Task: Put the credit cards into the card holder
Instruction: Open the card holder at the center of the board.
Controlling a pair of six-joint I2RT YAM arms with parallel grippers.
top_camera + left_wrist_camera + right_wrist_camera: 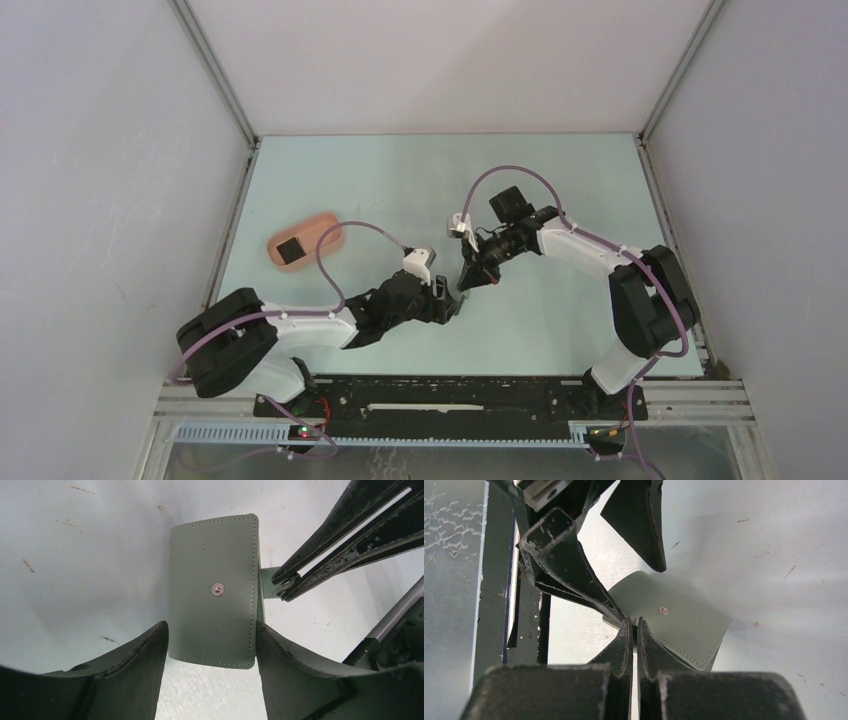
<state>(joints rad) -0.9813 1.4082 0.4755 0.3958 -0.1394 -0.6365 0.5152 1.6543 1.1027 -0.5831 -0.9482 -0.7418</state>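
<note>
The card holder (pixel 212 590) is a closed grey-green case with a metal stud, seen in both wrist views (pixel 674 622). My left gripper (pixel 210 627) straddles its near end, with one finger against each long edge. My right gripper (pixel 634 622) is shut on the small tab on the holder's edge, and its thin fingers (pixel 300 565) come in from the right in the left wrist view. In the top view both grippers, left (pixel 452 305) and right (pixel 470 280), meet at mid-table and hide the holder. No credit cards show plainly.
A pink oblong tray (pixel 318 228) lies at the left of the pale green table, with a small dark flat piece (pixel 291 250) on it. White walls enclose the table on three sides. The arms' mounting rail (pixel 450 405) runs along the near edge.
</note>
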